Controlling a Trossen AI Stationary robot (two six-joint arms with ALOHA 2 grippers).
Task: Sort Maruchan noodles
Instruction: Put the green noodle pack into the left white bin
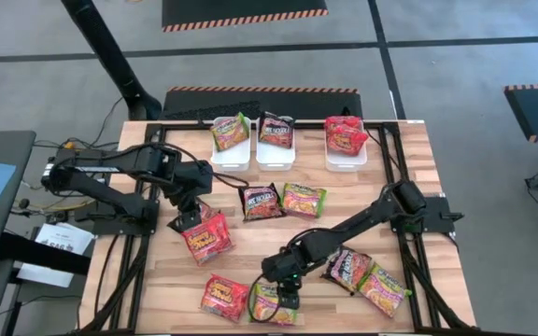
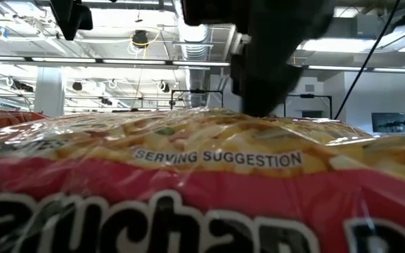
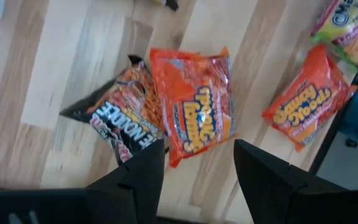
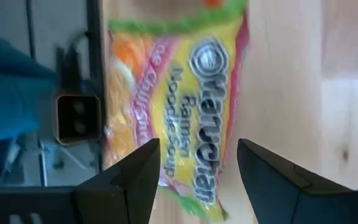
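Sorting is partly done: three white rectangular plastic trays (image 1: 229, 155) are lined up at 12 o'clock on the wooden slatted counter (image 1: 400, 196), loaded by colour, with a green-yellow crinkly packet (image 1: 231, 131) in the first, a dark brown-black packet (image 1: 276, 130) in the middle and a red packet (image 1: 346, 135) in the third.

Right gripper (image 1: 288, 297) is positioned at 6 o'clock over a green-yellow Maruchan noodle packet (image 4: 178, 106); fingers are spread apart, straddling it, nothing clamped. This is judged to be pre-grasp alignment.

Left gripper (image 1: 187, 218) is held at 9 o'clock above a red packet (image 3: 194, 102) overlapping a dark packet (image 3: 120, 118); jaws are apart, nothing held. The overlap is judged a risk of a double pick.

Loose packets elsewhere: a dark and a green-yellow pair (image 1: 282, 200) at centre, a red one (image 1: 224, 297) at 7 o'clock, two more (image 1: 367, 276) at 5 o'clock. The path to the trays is crossed by the centre pair. Low view is blocked by a packet lying against the lens.
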